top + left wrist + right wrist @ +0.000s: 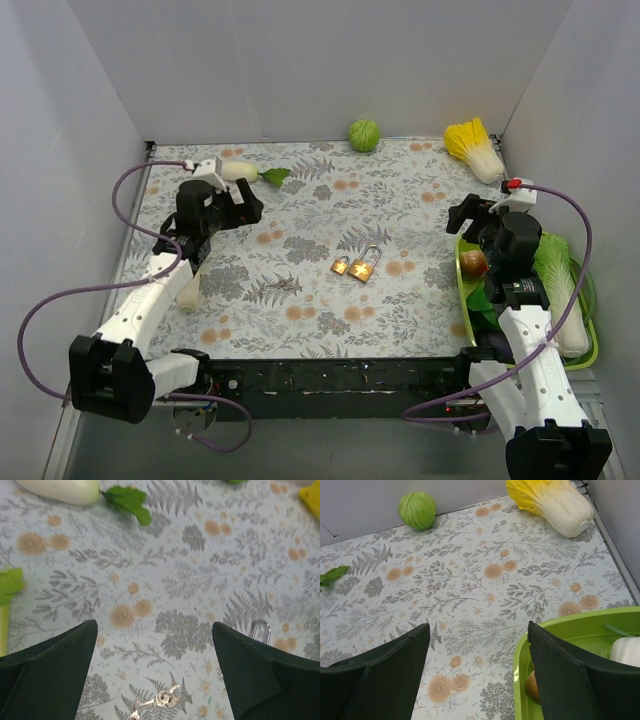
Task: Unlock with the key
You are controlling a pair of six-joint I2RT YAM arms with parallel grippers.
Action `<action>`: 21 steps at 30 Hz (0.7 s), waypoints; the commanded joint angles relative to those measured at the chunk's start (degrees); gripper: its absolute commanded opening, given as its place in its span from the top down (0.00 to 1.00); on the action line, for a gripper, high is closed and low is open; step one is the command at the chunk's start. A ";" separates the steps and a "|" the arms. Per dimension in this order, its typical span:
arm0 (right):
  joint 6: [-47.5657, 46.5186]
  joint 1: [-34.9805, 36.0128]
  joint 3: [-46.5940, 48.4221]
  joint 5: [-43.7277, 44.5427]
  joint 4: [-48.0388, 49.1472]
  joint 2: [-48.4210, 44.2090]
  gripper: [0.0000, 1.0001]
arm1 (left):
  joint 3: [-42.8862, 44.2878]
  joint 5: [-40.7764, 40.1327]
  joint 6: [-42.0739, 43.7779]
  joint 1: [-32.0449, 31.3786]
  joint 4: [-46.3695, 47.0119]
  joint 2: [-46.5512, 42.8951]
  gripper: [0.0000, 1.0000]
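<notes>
Two small brass padlocks (pixel 340 266) (pixel 363 268) lie side by side at the middle of the floral mat. In the left wrist view only a steel shackle (pixel 261 630) of one shows, beside the right finger. A small bunch of silver keys (pixel 162 699) lies flat on the mat, near the bottom edge of that view. My left gripper (pixel 245 205) (pixel 154 625) hangs open above the mat at the back left, holding nothing. At the right my other gripper (pixel 470 215) (pixel 478 625) is open too and holds nothing, over the left rim of the green tray (pixel 570 622).
A white radish (pixel 240 169) with a green leaf lies at the back left. A round green cabbage (pixel 364 134) and a napa cabbage (pixel 474 147) sit along the back wall. The tray (pixel 461 270) holds vegetables and a brown onion (pixel 474 263). A pale stalk (pixel 188 290) lies by the left arm.
</notes>
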 commanded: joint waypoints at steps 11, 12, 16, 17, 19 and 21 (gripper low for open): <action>-0.18 0.19 0.22 -3.17 -1.28 -0.48 0.16 | 4.87 -6.29 5.85 -17.17 -10.47 16.72 0.13; -0.27 0.19 0.30 -3.17 -1.45 -0.40 0.16 | 4.87 -6.20 6.12 -18.31 -10.82 17.42 0.14; -0.36 0.19 0.31 -3.61 -1.90 -0.57 0.16 | 4.43 -6.81 7.26 -19.82 -12.49 18.65 0.23; -0.44 0.19 0.30 -4.05 -1.98 -0.40 0.16 | 3.73 -7.07 7.26 -19.82 -12.93 18.92 0.23; -0.27 0.19 0.13 -4.05 -1.98 -0.31 0.16 | 3.38 -8.56 6.30 -19.91 -14.77 20.67 0.23; -0.09 0.19 0.04 -4.14 -1.98 -0.22 0.16 | 3.46 -8.22 4.63 -19.82 -16.71 22.08 0.24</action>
